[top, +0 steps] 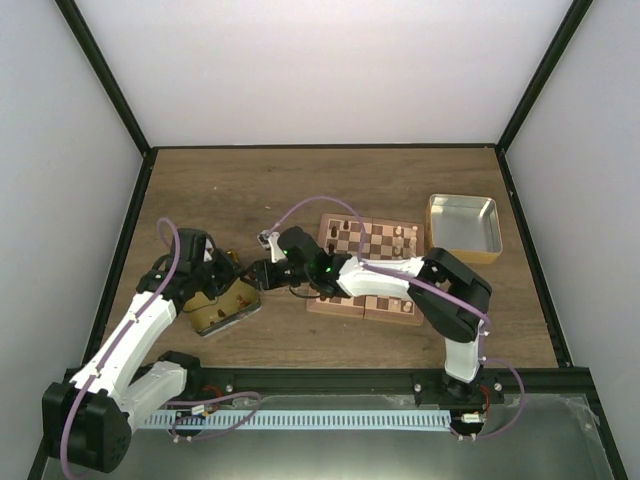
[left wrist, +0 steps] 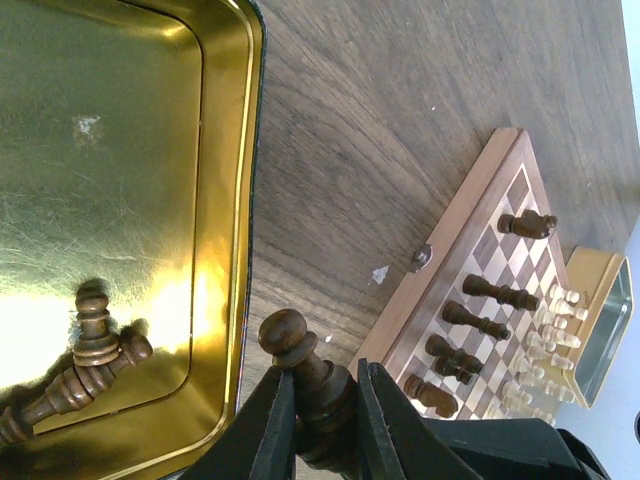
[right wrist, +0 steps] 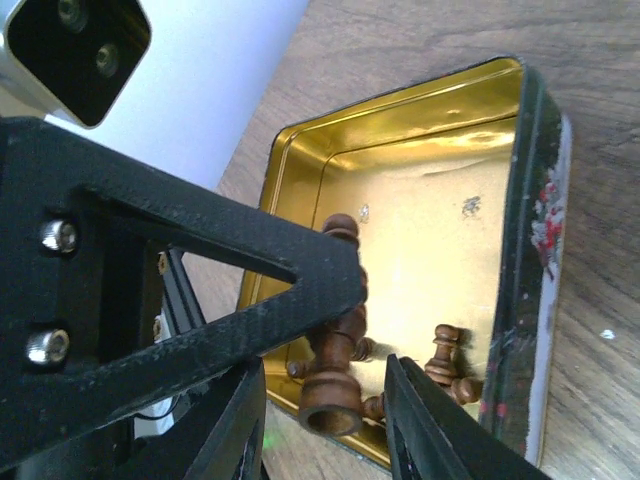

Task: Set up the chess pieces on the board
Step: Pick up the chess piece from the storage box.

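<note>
**Operator:** What's in my left tool?

**Spotter:** Your left tool (left wrist: 325,380) is pinching a dark brown chessman (left wrist: 290,335). It is turned wood with a round knob on top and a ringed stem. The black fingers press the stem from both sides.

**Operator:** And the right one?

**Spotter:** Your right tool (right wrist: 325,395) stands spread. One black finger sits on either side of that same piece's round base, with a thin gap showing at each side.

**Operator:** Where's the tin?

**Spotter:** The gold tin (left wrist: 225,200) lies under and to the left of your left tool on the wood-grain counter (left wrist: 380,130). It is shiny, with rounded corners and a raised rim. Inside it, close to the tool, you have a small heap of dark chessmen (left wrist: 95,335). I count at least two; the rest tangle with their reflections.

**Operator:** The board?

**Spotter:** The board (left wrist: 458,240) lies flat on the counter, to the right of your left tool and beyond it. It has a tan border, checkered squares and one small metal clasp (left wrist: 421,257) on its edge. Five dark pieces (left wrist: 500,293) stand in a line along the side nearer the tool. A cluster of pale cream pieces (left wrist: 545,330) stands farther off, too blurred to count. Past those sits one rectangular silver tin (left wrist: 603,335).
</note>
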Available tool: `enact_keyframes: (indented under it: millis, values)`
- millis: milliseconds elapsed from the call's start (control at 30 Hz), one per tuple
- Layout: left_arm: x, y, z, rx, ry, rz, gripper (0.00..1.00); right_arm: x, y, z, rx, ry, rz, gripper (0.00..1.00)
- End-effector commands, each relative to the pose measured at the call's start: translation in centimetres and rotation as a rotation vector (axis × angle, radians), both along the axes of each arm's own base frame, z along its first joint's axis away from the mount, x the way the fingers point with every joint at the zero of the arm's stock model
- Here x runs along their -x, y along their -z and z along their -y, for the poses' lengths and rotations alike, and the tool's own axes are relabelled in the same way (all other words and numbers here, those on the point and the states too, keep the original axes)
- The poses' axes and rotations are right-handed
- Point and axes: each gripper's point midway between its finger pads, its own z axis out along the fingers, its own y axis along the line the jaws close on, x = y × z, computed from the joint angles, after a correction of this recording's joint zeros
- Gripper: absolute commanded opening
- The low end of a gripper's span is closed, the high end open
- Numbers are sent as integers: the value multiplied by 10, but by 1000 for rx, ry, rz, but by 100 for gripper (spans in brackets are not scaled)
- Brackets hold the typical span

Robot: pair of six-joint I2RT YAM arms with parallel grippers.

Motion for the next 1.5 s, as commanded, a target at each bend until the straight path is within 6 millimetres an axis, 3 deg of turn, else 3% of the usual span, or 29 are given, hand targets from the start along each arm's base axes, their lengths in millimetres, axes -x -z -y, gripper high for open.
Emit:
enact_keyframes:
  millis: [0, 233, 533, 767, 1467]
  values:
    - [5, -5, 3, 23, 11, -11, 11, -19, -20, 6, -39, 105, 65, 35]
    - [4, -7, 3, 34, 4, -3, 11, -18, -35, 7, -98, 98, 115, 29]
    - [4, -4, 2, 33, -3, -5, 11, -10, -32, 1, -119, 48, 81, 16]
    - [1, -6, 2, 36, -9, 5, 11, -8, -28, 5, -94, 52, 72, 34]
    - [0, -6, 2, 40, -12, 6, 11, -3, -17, 10, -68, 43, 38, 26]
